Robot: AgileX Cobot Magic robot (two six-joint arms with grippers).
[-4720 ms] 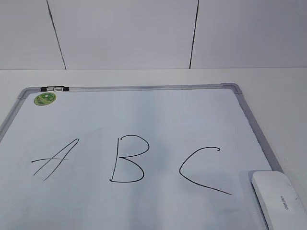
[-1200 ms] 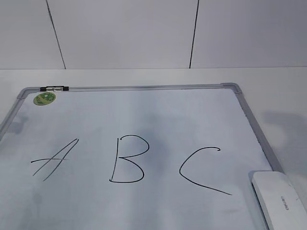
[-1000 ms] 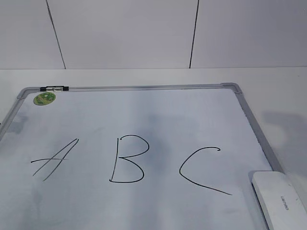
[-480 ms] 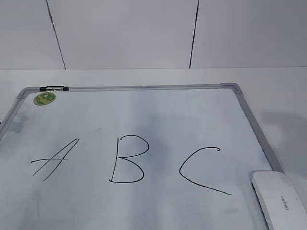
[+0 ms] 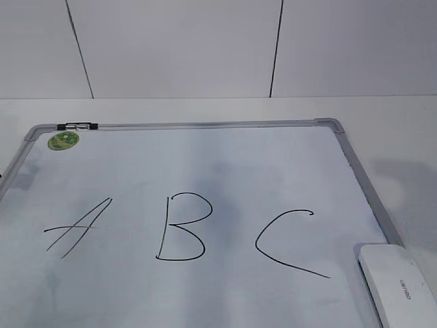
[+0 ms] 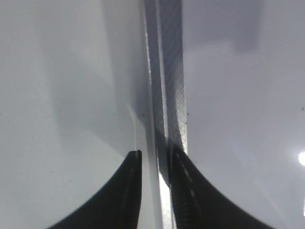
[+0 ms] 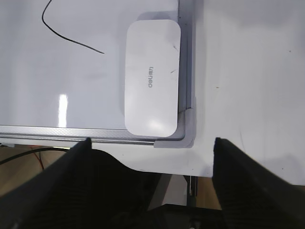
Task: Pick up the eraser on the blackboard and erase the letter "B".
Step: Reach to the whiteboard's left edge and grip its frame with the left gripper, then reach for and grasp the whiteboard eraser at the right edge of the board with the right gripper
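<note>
Your eraser (image 5: 397,285): white rounded block, grey lettering, lay flat at lower right of blackboard (image 5: 205,171), against frame corner. Letter "B" (image 5: 180,227) sat centre, intact. Letters "A" and "C" on either side of it. Your right tool (image 7: 150,157) hung above eraser, fingers wide apart, empty. Left tool (image 6: 155,164) straddled board's frame, fingers narrow; grip unclear.
</note>
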